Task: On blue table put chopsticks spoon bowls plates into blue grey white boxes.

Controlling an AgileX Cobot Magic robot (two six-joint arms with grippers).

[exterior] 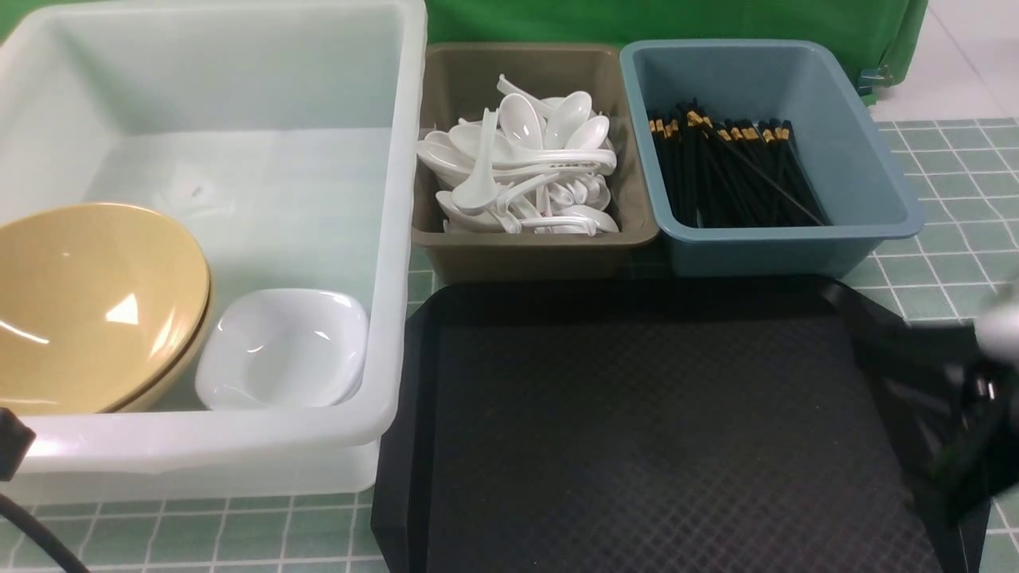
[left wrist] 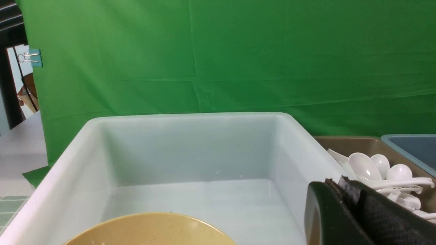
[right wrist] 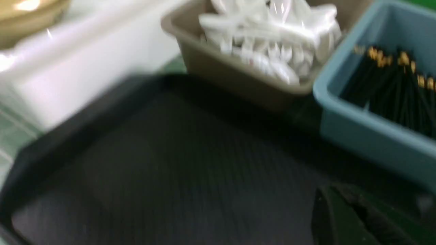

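While the flat black textured tray [exterior: 637, 430] fills the lower centre of our front view, we see the right gripper [exterior: 967, 422] blurred at the lower right edge, and we cannot tell how its claw stands. Our left gripper [left wrist: 357, 217] shows its dark fingers shut, with nothing between them. At lower left, stacked tan-yellow glossy bowls [exterior: 87, 306] touch small white rounded-square plates [exterior: 283, 350] inside the large translucent white tub [exterior: 398, 239]. Farther back, white soup spoons [exterior: 521, 167] heap the olive-grey tub [exterior: 525, 251], and black gold-banded chopsticks [exterior: 732, 171] lie in the dusty blue tub [exterior: 860, 151] on the teal checked table [exterior: 947, 263].
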